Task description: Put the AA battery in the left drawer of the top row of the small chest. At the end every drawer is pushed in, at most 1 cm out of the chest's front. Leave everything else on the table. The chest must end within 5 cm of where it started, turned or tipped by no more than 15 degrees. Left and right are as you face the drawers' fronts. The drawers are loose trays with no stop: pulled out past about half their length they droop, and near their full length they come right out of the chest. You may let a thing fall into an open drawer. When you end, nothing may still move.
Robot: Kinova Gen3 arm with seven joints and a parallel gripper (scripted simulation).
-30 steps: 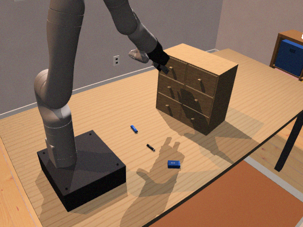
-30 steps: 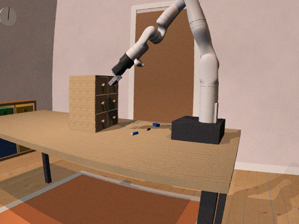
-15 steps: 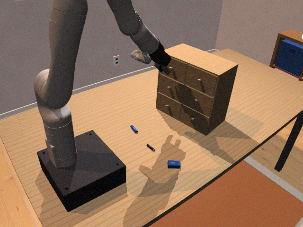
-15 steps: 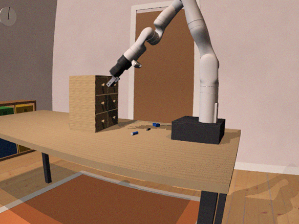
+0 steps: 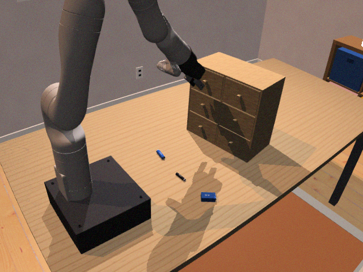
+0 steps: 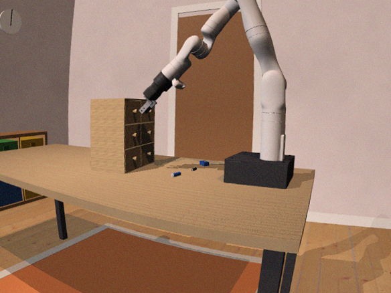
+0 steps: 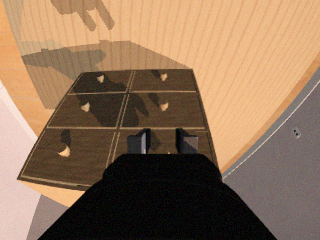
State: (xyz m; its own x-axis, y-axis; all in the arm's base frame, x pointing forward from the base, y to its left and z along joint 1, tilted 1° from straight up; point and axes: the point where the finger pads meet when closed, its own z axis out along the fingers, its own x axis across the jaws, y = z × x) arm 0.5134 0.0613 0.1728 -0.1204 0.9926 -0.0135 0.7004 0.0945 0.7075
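Arm reached down at a slant; hand (image 5: pixel 199 84), fingers spread and holding nothing, sat at the chest's (image 5: pixel 234 105) top-left drawer (image 5: pixel 209 83).

A blue block (image 5: pixel 208 196) lies on the worktop (image 5: pixel 123 128), with a thin black stick (image 5: pixel 180 177) near it at 10 o'clock, not touching. Around the worktop are an orange rug (image 5: pixel 272 234), a shelf (image 6: pixel 16 134) of coloured bins (image 6: pixel 4 145), a wall clock (image 6: pixel 10 21) and a brown door (image 6: pixel 220 91).
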